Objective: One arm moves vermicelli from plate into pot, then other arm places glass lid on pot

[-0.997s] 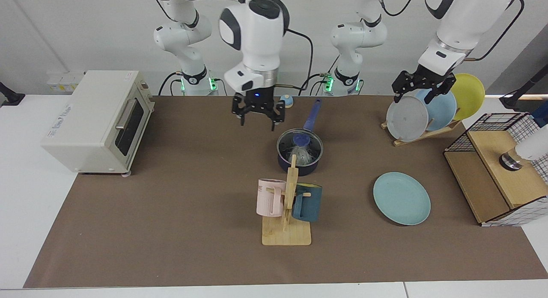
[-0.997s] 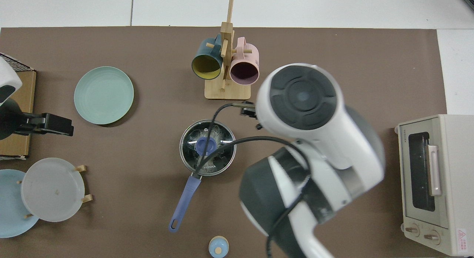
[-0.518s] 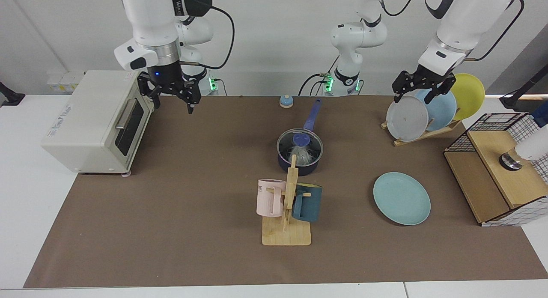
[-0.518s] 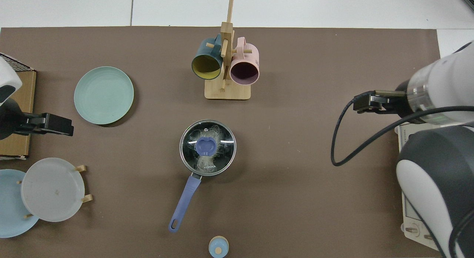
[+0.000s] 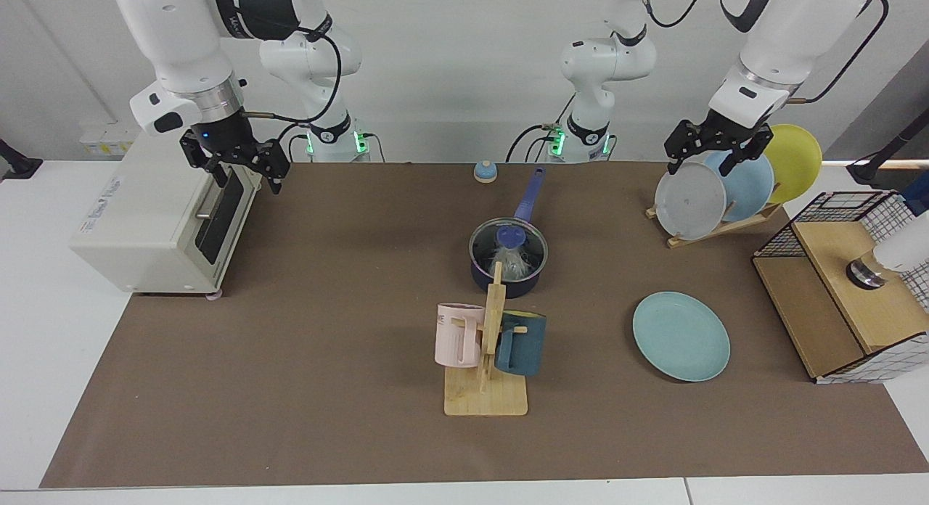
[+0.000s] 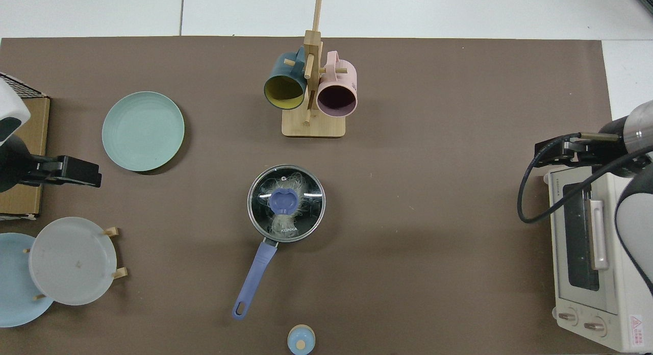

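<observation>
From the facing view, the round clear glass lid with its blue knob (image 5: 510, 238) is sitting on the small dark navy saucepan (image 5: 507, 262) at centre frame, white vermicelli (image 5: 508, 262) showing beneath it. The pale teal-green plate (image 5: 681, 336), lower right, is lying bare. The right gripper (image 5: 236, 162), fingers spread and holding nothing, is hanging at upper left over a cream toaster oven (image 5: 156, 207); the left gripper (image 5: 715, 148), likewise open and empty, is waiting at upper right above three upright plates.

From the top view, one lid (image 6: 286, 202) is covering one saucepan, centre frame; two mugs are hanging on a wooden rack (image 6: 311, 90). Both steps look complete, so nothing further seems called for.
</observation>
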You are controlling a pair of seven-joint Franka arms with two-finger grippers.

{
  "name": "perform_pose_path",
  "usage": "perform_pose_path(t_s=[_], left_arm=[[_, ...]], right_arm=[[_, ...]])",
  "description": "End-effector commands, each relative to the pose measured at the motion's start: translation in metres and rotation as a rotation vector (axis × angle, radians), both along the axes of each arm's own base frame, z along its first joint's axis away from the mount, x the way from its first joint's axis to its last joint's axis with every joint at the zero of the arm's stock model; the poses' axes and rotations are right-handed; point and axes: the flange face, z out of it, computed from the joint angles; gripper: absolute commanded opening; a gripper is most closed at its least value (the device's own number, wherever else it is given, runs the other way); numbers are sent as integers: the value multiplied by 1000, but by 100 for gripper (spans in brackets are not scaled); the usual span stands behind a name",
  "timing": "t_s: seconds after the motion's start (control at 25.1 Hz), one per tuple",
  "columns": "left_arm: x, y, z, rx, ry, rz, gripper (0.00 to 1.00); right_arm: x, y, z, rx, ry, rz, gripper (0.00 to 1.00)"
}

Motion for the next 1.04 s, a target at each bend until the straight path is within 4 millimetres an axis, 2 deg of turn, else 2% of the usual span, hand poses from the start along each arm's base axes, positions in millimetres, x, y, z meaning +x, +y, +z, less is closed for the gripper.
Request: perform_pose_path(t_s=[0.0, 0.4, 1.0], left_arm=[[2, 0, 3, -3, 9, 11, 100], [2, 0, 3, -3, 9, 11, 100], [2, 1, 3, -3, 9, 13, 100]], right_arm=[[-6, 2, -1, 21, -15, 29, 100], [3, 0, 3, 16, -44, 23, 100], [3, -1, 4, 16, -46, 27, 100]])
